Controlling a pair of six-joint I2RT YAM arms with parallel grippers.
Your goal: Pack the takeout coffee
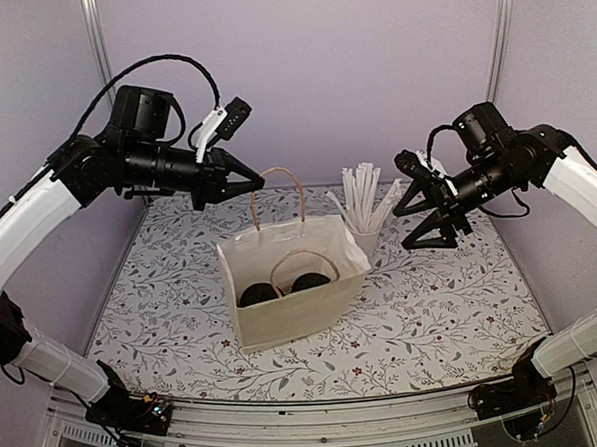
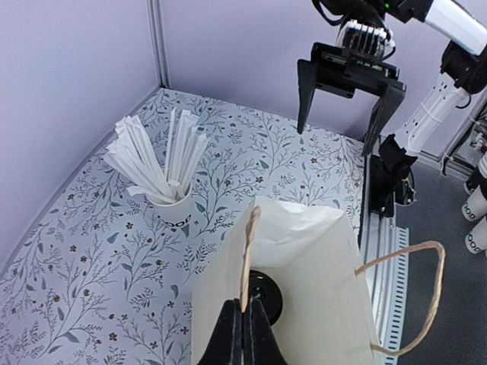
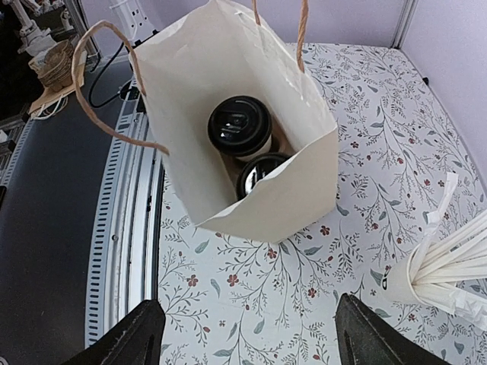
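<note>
Paper bag (image 1: 283, 309), coffees (image 3: 239, 125) inside, left gripper (image 2: 243, 306) pinching handle (image 2: 246, 243)

Inside the paper bag (image 3: 251, 209), the takeout coffee (image 3: 239, 125) and the second takeout coffee (image 3: 262, 169) show mostly their black lids. The bag walls hide the lettering and most of the cup sides, and the bag's front wall covers the second lid toward 5 o'clock. In the left wrist view, the bottom edge cuts off the bag and the left gripper (image 2: 243, 306) at 6 o'clock, and the pinched fingers (image 2: 228, 334) conceal the handle (image 2: 247, 251) where it enters them. In the right wrist view, the straw cup (image 3: 399, 277) is cut off at 4 o'clock and the fingers (image 3: 141, 338) of the right gripper (image 3: 249, 304) at 6 o'clock.
</note>
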